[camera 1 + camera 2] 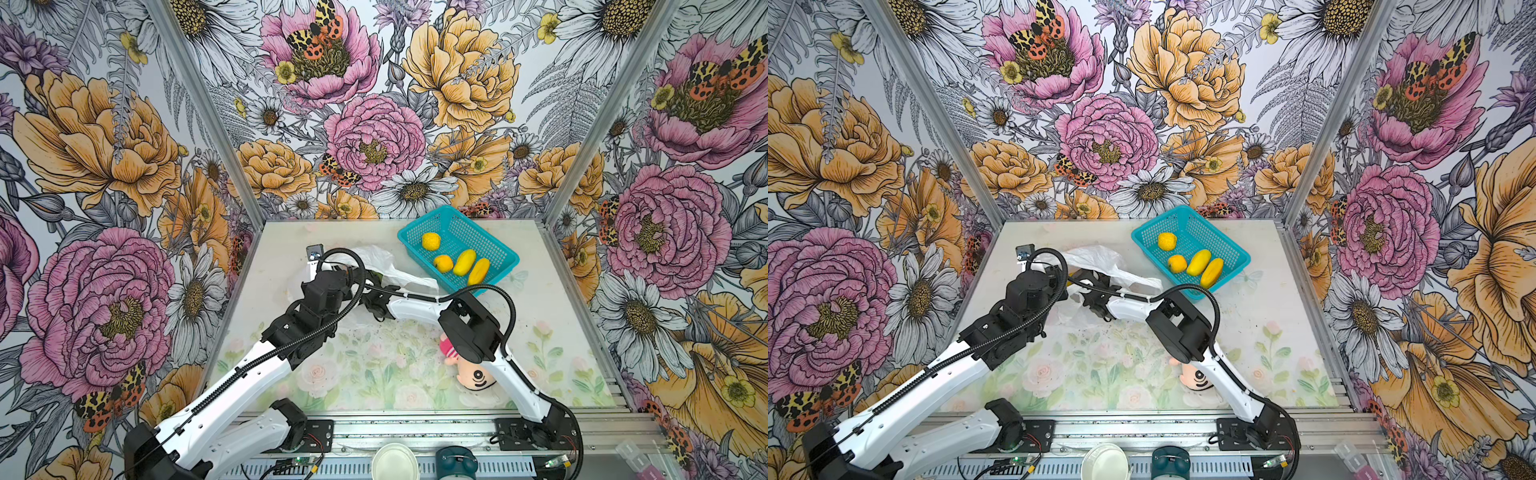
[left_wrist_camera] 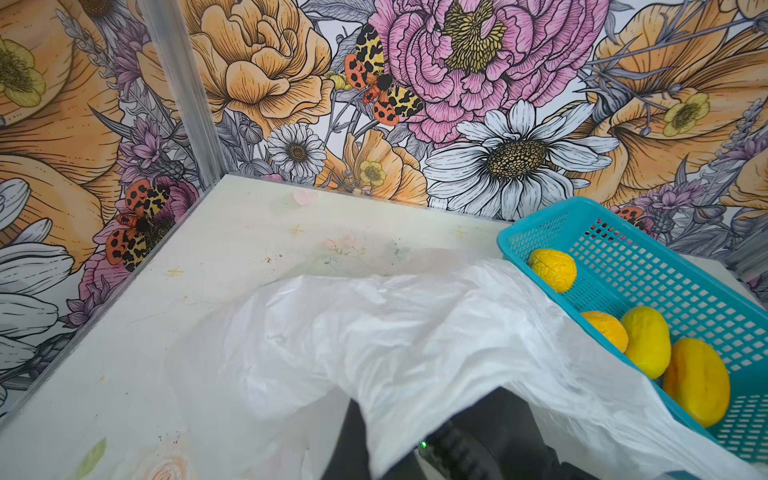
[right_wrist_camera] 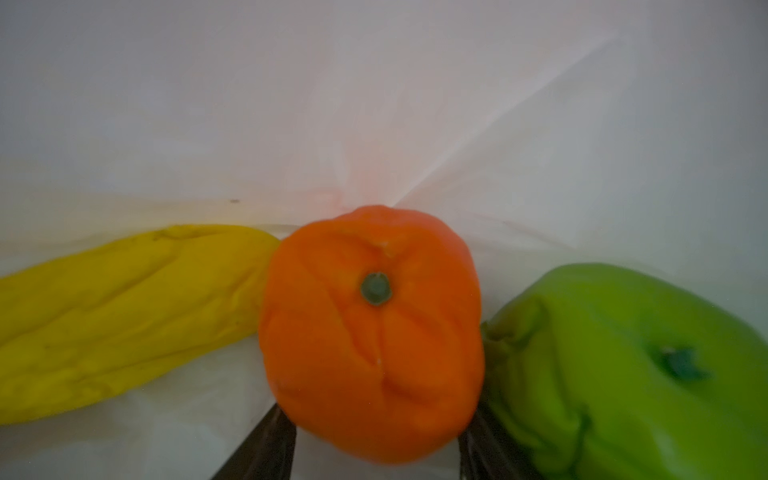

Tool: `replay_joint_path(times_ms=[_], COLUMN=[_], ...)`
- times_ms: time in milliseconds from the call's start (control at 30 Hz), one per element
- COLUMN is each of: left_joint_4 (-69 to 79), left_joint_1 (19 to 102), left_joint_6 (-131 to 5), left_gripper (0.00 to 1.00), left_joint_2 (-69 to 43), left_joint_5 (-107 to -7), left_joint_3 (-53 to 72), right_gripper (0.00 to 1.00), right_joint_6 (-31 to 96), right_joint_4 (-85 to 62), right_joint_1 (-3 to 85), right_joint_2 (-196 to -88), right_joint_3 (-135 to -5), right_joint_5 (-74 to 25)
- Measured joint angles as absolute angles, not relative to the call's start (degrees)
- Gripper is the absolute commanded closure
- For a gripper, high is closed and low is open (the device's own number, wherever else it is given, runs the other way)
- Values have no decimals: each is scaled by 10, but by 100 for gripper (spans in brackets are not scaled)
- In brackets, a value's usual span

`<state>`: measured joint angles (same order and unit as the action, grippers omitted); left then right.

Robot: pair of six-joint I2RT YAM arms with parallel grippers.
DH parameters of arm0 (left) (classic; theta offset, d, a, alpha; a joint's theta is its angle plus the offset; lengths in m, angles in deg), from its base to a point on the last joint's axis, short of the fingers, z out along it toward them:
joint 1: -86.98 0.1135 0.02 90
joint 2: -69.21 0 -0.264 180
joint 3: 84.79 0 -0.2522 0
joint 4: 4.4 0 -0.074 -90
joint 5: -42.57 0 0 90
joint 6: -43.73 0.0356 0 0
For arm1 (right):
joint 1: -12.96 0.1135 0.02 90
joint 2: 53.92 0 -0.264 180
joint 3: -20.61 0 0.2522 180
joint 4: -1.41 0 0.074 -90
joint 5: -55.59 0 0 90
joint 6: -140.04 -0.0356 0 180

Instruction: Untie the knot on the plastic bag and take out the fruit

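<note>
The white plastic bag (image 1: 376, 258) (image 1: 1096, 257) lies crumpled at the middle back of the table. My left gripper (image 2: 399, 440) is shut on the bag's film (image 2: 415, 332), which drapes over its fingers and is held raised. My right gripper (image 3: 376, 436) is inside the bag. Its two dark fingers are open at either side of an orange fruit (image 3: 374, 332). Beside it lie a long yellow fruit (image 3: 124, 316) and a green fruit (image 3: 623, 374). The knot is out of view.
A teal basket (image 1: 492, 232) (image 2: 665, 291) stands at the back right, touching the bag, with two round yellow fruits (image 1: 431, 241) and two long yellow ones (image 1: 464, 262). A pink-clothed doll (image 1: 473, 378) lies under my right arm. Flowered walls close in three sides.
</note>
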<state>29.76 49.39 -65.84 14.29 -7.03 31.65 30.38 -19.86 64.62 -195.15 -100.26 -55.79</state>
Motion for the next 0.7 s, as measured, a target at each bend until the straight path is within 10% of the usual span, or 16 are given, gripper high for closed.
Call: replay_joint_path(times_ms=[700], left_joint_4=[301], left_joint_1=[507], left_joint_6=[-659], left_gripper=[100], left_joint_2=[129], left_joint_5=[-70], left_joint_3=[317], right_gripper=[77], right_joint_6=[314], right_joint_4=[-31], right_joint_1=[642], right_joint_2=[-1690], right_joint_3=[-684], right_joint_5=[-501])
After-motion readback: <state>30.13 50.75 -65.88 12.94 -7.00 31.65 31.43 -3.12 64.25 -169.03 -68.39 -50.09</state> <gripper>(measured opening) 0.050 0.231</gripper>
